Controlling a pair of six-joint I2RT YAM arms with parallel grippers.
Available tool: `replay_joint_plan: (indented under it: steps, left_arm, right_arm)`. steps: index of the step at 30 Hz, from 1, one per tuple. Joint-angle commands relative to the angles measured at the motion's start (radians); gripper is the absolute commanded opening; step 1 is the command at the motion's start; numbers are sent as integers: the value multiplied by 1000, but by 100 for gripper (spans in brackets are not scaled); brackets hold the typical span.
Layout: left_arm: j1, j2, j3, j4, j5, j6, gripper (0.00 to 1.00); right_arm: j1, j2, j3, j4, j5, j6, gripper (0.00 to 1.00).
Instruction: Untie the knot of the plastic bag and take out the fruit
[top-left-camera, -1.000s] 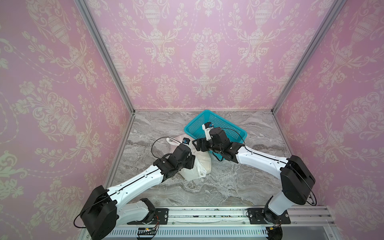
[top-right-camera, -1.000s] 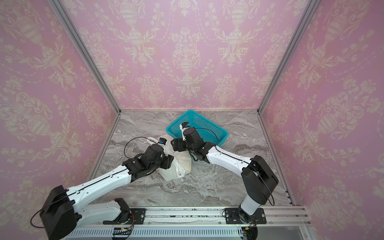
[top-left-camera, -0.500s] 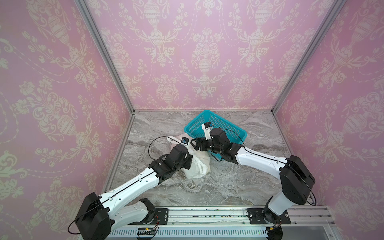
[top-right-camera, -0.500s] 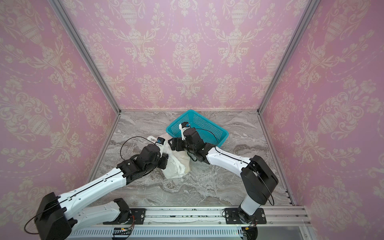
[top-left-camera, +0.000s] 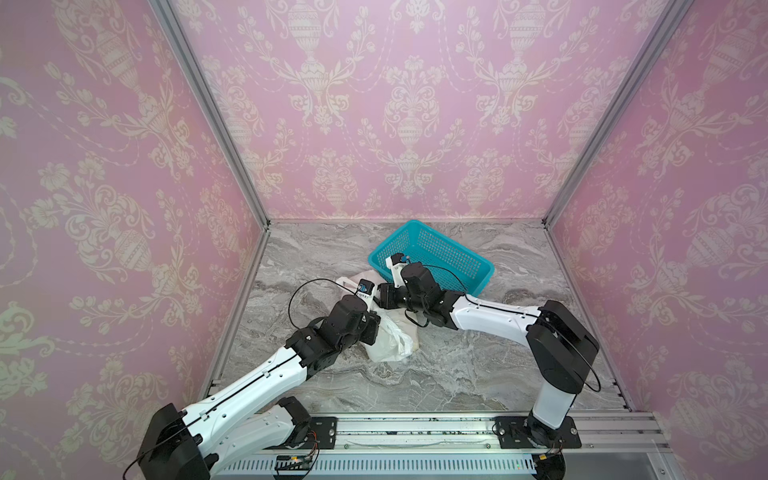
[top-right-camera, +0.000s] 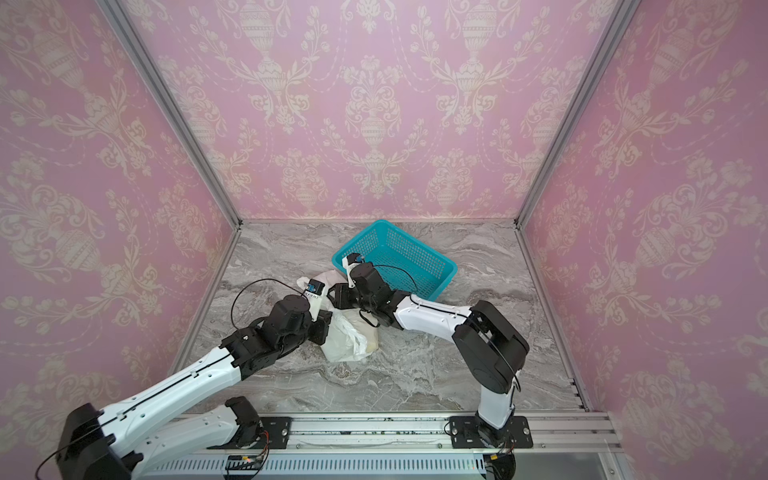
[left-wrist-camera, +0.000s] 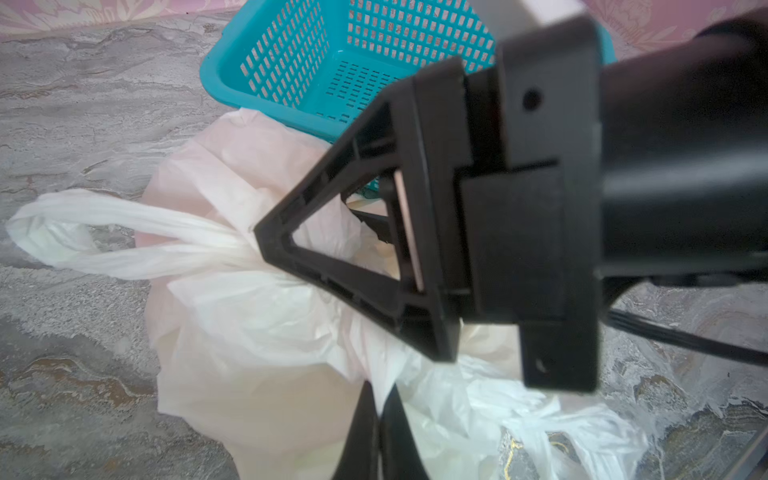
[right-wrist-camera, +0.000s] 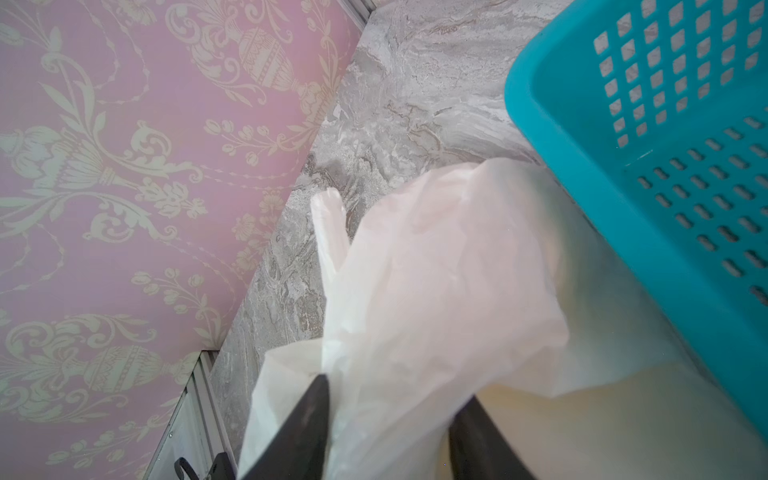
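Observation:
The white plastic bag (top-left-camera: 390, 340) (top-right-camera: 349, 336) lies crumpled on the marble floor between both arms, just in front of the basket. My left gripper (left-wrist-camera: 380, 395) (top-left-camera: 374, 328) is shut on a pinch of its thin plastic. From the other side, my right gripper (right-wrist-camera: 395, 386) (top-left-camera: 380, 295) stands with its jaws apart and loose bag plastic (right-wrist-camera: 436, 270) between them. One loop handle (left-wrist-camera: 104, 232) sticks out flat and runs in behind the right gripper's finger (left-wrist-camera: 345, 291), so the knot is hidden. The fruit is hidden inside the bag.
A teal mesh basket (top-left-camera: 482, 282) (top-right-camera: 432, 286) (left-wrist-camera: 216, 83) stands behind the bag, touching it, its rim (right-wrist-camera: 540, 124) close to my right gripper. Pink patterned walls enclose the floor on three sides. A metal rail runs along the front edge.
My left gripper has closed on the bag's plastic. The right gripper's jaws have come closer together around the plastic. The bag has been pulled slightly out of shape.

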Motion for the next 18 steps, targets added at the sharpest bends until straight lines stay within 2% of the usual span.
replay_joint_plan:
  steps: [1, 2, 3, 8, 12, 18]
  left_arm:
    - [-8, -19, -11, -1, -12, 29, 0]
    - [-8, -16, -10, -5, -20, 29, 0]
    - [-7, -14, -9, -11, -34, 28, 0]
    - [-6, -19, -7, -44, -134, 21, 0]
    - [3, -39, 1, -78, -249, 6, 0]
    - [91, -115, 41, -132, -311, -17, 0]
  right_arm:
    - [-6, 4, 29, -5, 71, 16, 17]
    - [-5, 1, 32, -11, 89, 13, 5]
    - [-5, -3, 35, -25, 110, 11, 0]
    - [-9, -52, 22, -58, 195, -13, 0]
    - [-8, -126, -63, -31, 254, -25, 0]
    - [-8, -226, -158, 7, 331, -24, 0]
